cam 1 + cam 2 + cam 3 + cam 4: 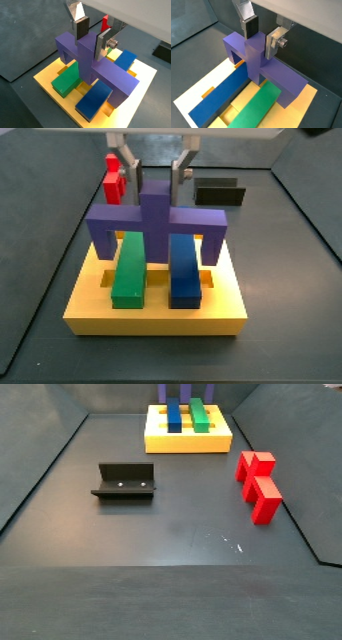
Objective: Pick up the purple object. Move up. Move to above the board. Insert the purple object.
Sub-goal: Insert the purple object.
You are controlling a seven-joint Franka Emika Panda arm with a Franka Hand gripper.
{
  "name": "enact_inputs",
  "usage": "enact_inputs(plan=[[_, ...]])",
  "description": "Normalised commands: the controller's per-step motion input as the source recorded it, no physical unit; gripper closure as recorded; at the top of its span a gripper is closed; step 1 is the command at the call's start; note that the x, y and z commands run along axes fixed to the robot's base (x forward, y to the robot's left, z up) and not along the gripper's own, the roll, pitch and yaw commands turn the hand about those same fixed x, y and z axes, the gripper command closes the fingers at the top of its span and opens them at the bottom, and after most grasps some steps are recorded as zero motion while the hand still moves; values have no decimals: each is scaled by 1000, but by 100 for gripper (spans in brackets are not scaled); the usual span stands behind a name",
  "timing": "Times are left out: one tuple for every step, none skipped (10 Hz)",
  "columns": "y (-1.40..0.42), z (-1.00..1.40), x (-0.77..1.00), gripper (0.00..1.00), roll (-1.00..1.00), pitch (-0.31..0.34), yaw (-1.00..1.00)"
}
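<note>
The hand hangs directly over the board, its two silver fingers clamped on the central upright stub of the purple object, one pad pressed to each side of the stub. The purple object is held upright above the board, its wide crossbar spanning a green bar and a blue bar that lie side by side in the board's slots. In the first side view its two legs point down toward the board on the outer sides of those bars, but it is not yet seated.

Judged from this, the insertion step is still to come; lifting appears finished, and carrying is still under way. The next move probably calls for a straight move down to bring the legs into their slots, then parting the fingers and rising straight up off the stub without tipping the piece.

Well apart from the board, red blocks and the fixture stand on the dark desk, clear of the work.
</note>
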Motion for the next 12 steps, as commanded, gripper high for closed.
enact_inputs(plan=[[-129,-60,-57,100,0,-13,114],[-186,-20,0,100,0,-20,171],[-154,-97,0,100,0,-19,209],[-134,-154,0,100,0,-37,189],[-123,-57,9,100,0,0,166],[-117,-26,137,100,0,0,123],[-63,-31,83,100,9,0,71],[-20,-46,23,100,14,0,23],[-3,-54,26,100,26,0,9],[0,-40,57,100,20,0,20],[-3,-29,80,100,19,0,11],[-3,-46,89,100,0,0,0]])
